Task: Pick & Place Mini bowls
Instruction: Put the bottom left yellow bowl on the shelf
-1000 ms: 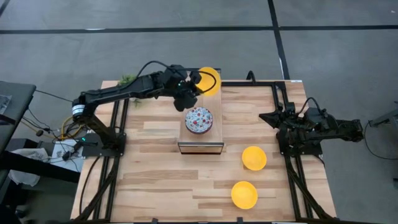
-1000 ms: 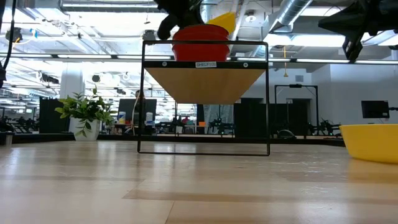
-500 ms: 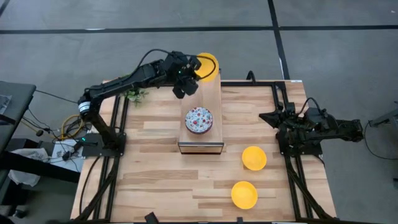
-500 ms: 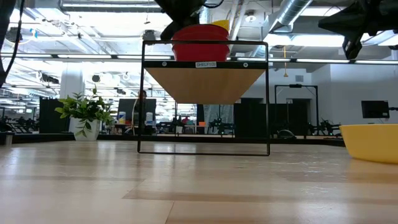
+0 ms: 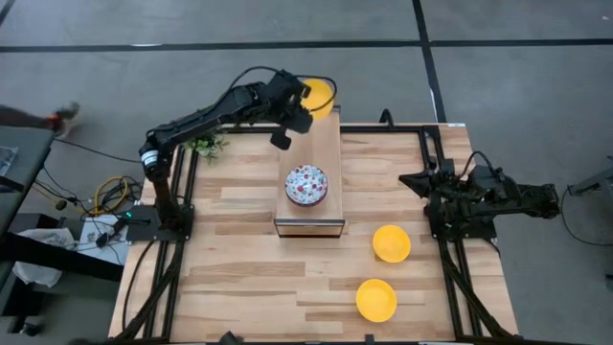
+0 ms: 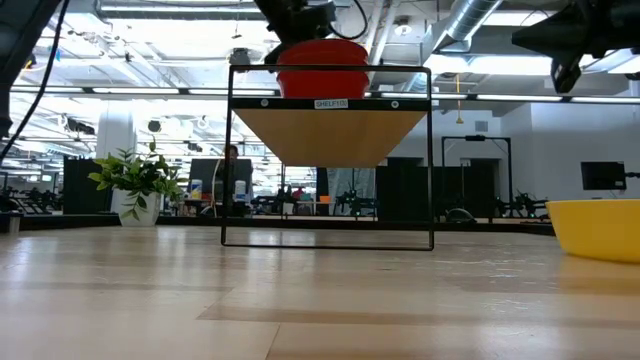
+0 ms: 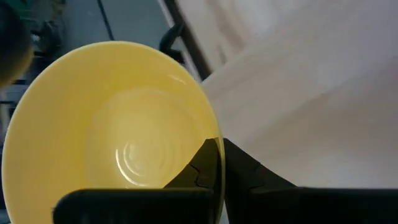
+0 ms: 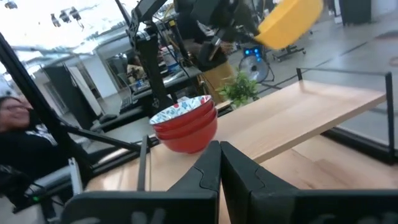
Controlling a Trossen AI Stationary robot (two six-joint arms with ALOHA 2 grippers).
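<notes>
A plain bright yellow round mini bowl point(image 5: 319, 96) is clamped by its rim in the left gripper point(image 5: 305, 103), held in the air past the far end of the raised light wooden shelf point(image 5: 324, 144). Below the gripper, nearer the front, a stack of floral white-and-red mini bowls point(image 5: 306, 185) sits on that shelf. Far to its right, the right gripper point(image 5: 414, 179) waits with fingers closed and empty.
</notes>
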